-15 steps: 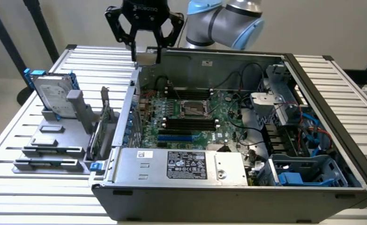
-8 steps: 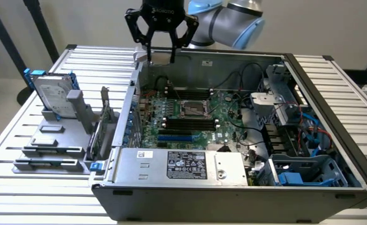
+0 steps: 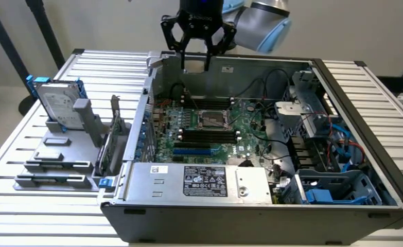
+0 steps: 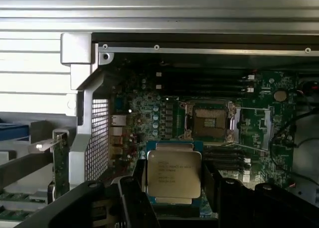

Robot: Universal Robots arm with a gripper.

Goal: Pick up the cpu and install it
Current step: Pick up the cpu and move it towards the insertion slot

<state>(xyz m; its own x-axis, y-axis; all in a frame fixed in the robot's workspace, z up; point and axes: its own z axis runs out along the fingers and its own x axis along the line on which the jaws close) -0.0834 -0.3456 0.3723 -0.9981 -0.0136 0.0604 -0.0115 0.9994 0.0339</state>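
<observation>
The jaws grip the cpu [image 4: 173,174] flat between them by its edges, above the open computer case [image 3: 256,222], with the empty motherboard socket [image 4: 209,119] lying below them.

I held the arm [image 3: 266,20] overhead with its wrist pointed straight down, the gripper [image 3: 195,67] vertical and its jaws clamped around the cpu [image 4: 174,174].

Black claw [image 3: 195,67] with linked, angular fingers [image 3: 185,59]; silver-grey rounded arm joint [image 3: 260,18] capped pale blue.
</observation>
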